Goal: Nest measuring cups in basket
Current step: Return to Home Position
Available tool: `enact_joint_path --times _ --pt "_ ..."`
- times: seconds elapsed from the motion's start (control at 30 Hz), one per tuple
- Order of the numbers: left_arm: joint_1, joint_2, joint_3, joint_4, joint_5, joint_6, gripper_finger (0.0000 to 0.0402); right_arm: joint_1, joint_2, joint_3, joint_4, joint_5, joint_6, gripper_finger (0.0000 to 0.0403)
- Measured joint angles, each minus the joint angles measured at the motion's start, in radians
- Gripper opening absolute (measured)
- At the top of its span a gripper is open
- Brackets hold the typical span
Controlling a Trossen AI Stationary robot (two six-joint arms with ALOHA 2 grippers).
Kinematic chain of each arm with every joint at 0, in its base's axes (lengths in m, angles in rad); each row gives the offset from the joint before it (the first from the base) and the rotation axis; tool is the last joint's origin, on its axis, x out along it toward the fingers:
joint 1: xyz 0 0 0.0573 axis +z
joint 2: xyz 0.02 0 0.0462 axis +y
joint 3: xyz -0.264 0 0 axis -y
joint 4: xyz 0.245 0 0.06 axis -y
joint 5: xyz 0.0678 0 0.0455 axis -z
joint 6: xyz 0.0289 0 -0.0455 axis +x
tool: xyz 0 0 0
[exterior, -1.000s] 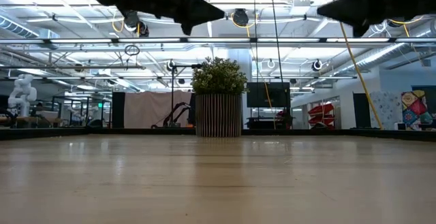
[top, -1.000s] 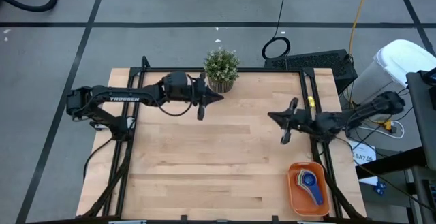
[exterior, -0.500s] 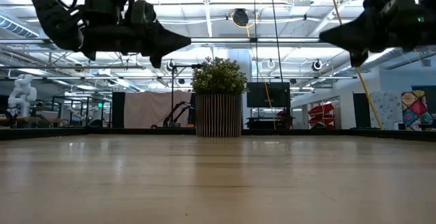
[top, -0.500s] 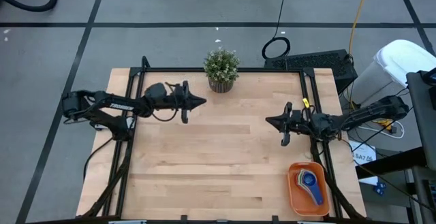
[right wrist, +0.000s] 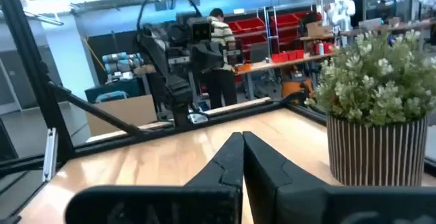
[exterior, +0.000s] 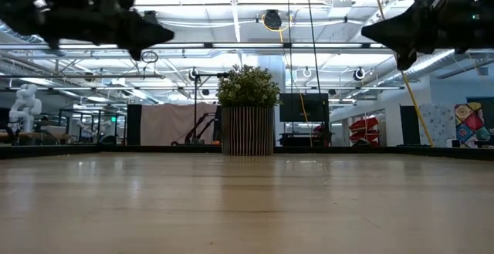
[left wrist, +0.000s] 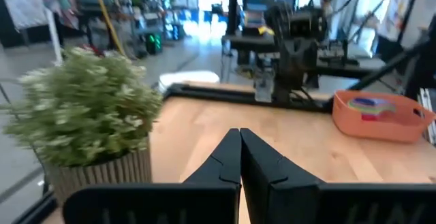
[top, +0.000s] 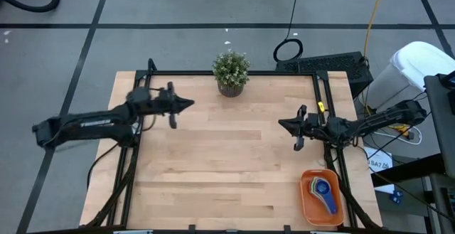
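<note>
Wood table (top: 213,163) in bright workshop, left gripper (top: 189,104) pinched together near plant (top: 231,70), right gripper (top: 282,124) likewise together, basket (top: 307,200) of cups (top: 322,189) near it.

Two arms, both matte black all over. Left arm (top: 64,129): slim boxy link with white block lettering (top: 91,124) along it, too blurred to read. Right arm (top: 380,118): same build, with bulkier rounded joint housings. Left end effector (left wrist: 240,131) and right end effector (right wrist: 242,135): flat black fingers (left wrist: 223,164), wedge-shaped, narrowing to a point, with small stepped notches along the edges.
</note>
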Motion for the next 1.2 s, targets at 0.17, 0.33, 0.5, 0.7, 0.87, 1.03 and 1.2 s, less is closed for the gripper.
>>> enact_joint_path --times 0.17,0.33,0.5,0.7,0.87,1.03,1.2 --pt "0.036 -0.201 -0.129 -0.012 -0.001 -0.054 0.0001 0.000 -0.002 -0.001 0.046 -0.001 -0.032 0.0000" --pt "0.039 -0.292 -0.199 -0.046 0.000 -0.068 0.0000 0.000 -0.002 -0.002 0.052 -0.001 -0.039 0.0000" --pt "0.039 -0.345 -0.255 -0.083 0.001 -0.111 0.0000 -0.003 -0.002 -0.002 0.048 -0.001 -0.068 0.0000" --pt "-0.017 -0.447 -0.303 -0.203 -0.050 -0.210 0.0000 -0.022 -0.002 -0.003 0.045 0.001 -0.057 0.0000" --pt "-0.183 -0.531 -0.303 -0.270 -0.239 -0.220 0.0000 -0.021 -0.002 -0.003 0.045 0.001 -0.041 0.0000" --pt "-0.364 -0.576 -0.303 -0.346 -0.470 -0.212 0.0000 -0.021 -0.002 -0.003 0.046 0.001 -0.033 0.0000" --pt "-0.472 -0.581 -0.302 -0.348 -0.612 -0.175 0.0000 -0.021 -0.002 -0.003 0.046 -0.027 -0.058 0.0000"
